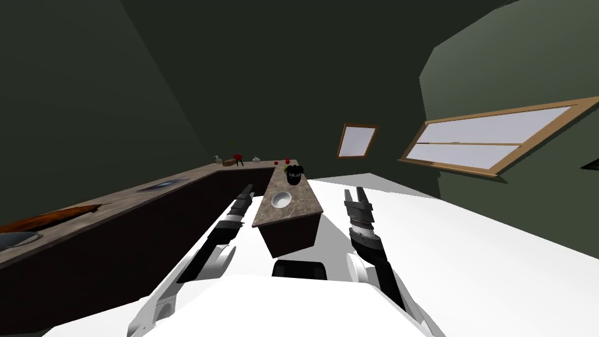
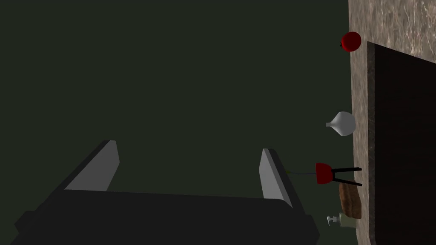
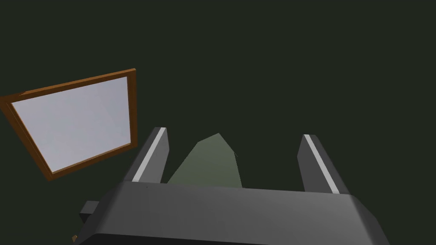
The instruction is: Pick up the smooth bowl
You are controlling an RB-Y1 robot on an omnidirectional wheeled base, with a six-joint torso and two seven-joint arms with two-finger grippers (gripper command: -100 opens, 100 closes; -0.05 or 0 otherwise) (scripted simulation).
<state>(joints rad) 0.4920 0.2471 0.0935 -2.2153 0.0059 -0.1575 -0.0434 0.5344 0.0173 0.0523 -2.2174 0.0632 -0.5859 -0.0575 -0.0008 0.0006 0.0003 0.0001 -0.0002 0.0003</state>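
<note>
Head view: smooth bowl (image 1: 281, 199), white, upright on the brown stone table (image 1: 295, 213), close to its near end edge, about mid-width. Black pot (image 1: 293, 175) stands further along the same top. Left end effector (image 1: 246, 192) is just off the table's left edge, right end effector (image 1: 357, 196) off its right edge; both are apart from the bowl.

Left wrist view: fingers (image 2: 96, 172) apart. Beyond them, red tomato (image 2: 351, 41) and white vase (image 2: 342, 123) at the table's wall edge.

Right wrist view: fingers (image 3: 151, 157) apart.

A grey basin (image 1: 13, 240) is cut off by the left edge of the head view. The things (image 1: 237, 159) left of centre, on the counter (image 1: 117, 202), include a brown loaf and a soap dispenser.
</note>
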